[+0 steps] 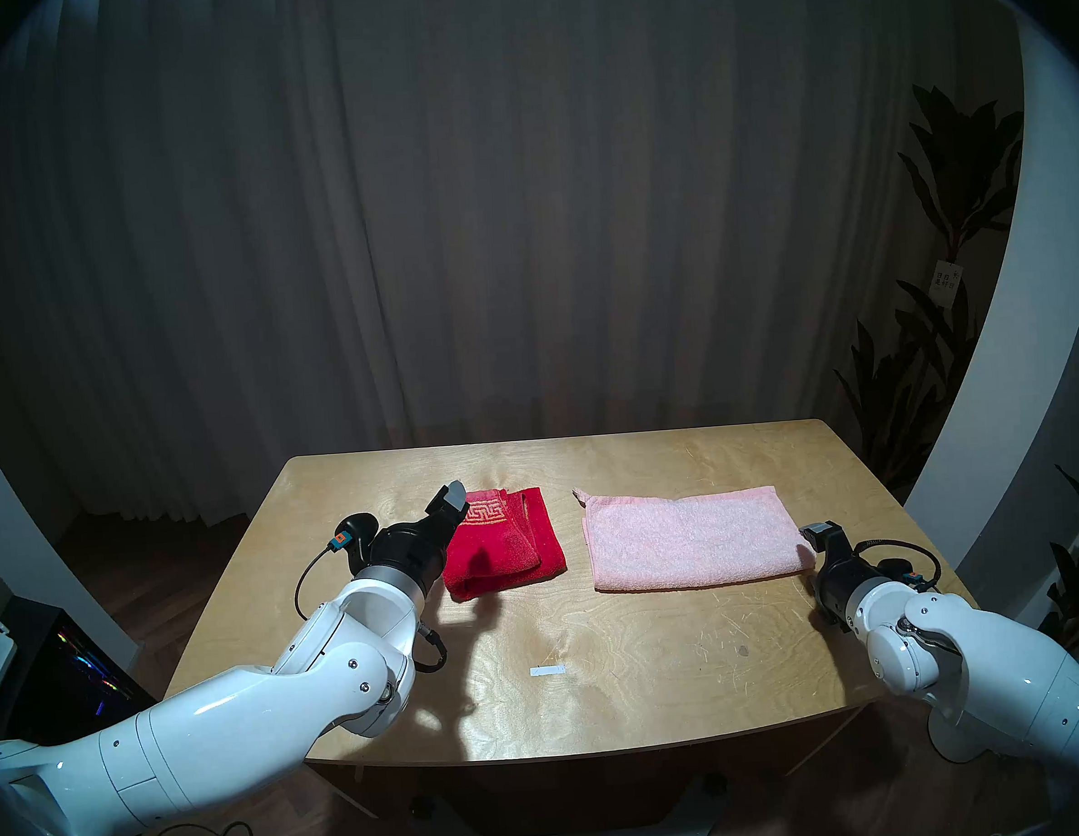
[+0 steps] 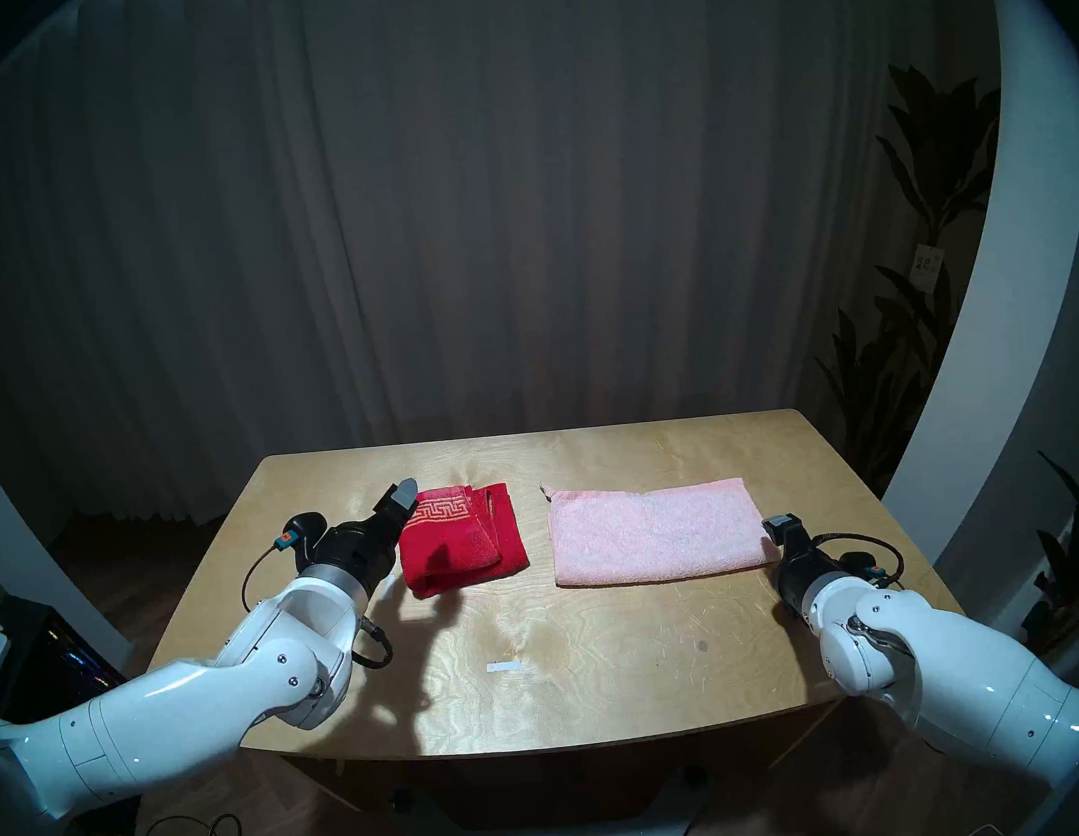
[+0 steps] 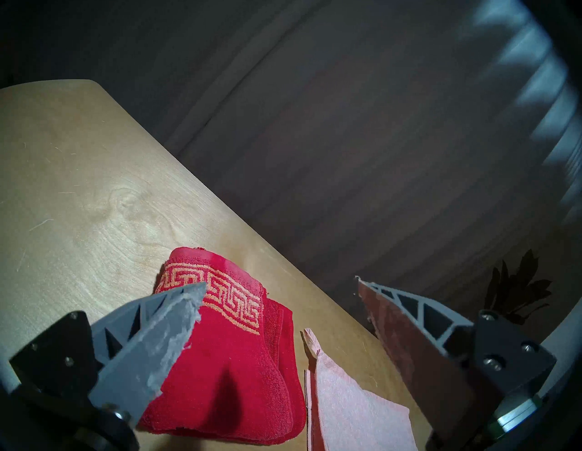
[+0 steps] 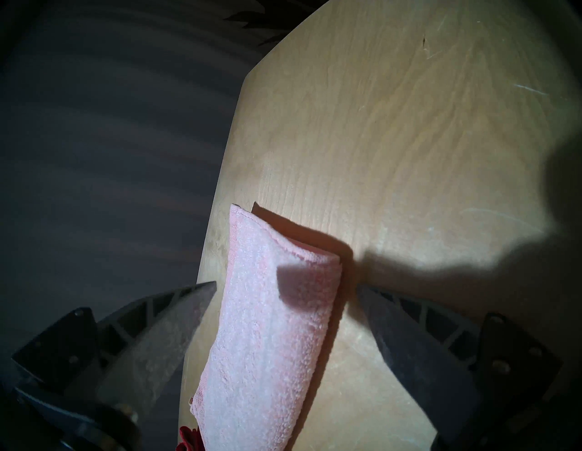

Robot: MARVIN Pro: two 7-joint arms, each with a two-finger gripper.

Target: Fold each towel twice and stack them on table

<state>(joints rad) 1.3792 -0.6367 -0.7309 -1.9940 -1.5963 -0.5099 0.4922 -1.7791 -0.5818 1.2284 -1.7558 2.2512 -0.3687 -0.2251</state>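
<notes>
The red towel (image 1: 504, 545) (image 2: 463, 548) with its gold key-pattern border lies folded into a small square, left of centre on the table (image 1: 633, 648). My left gripper (image 1: 451, 508) (image 3: 279, 282) hovers open over that towel's back left corner, holding nothing. The pink towel (image 1: 689, 540) (image 2: 654, 536) lies to the right as one long folded rectangle, its loop at the far left corner. At its right end my right gripper (image 1: 815, 533) (image 4: 286, 286) is open, one finger on each side of the towel's near right corner (image 4: 277, 299).
A small white tape strip (image 1: 547, 670) is stuck near the table's front middle. Dark curtains (image 1: 512, 220) hang behind the table. Potted plants (image 1: 956, 256) stand off its right side, and a dark box (image 1: 67, 670) sits on the floor at left.
</notes>
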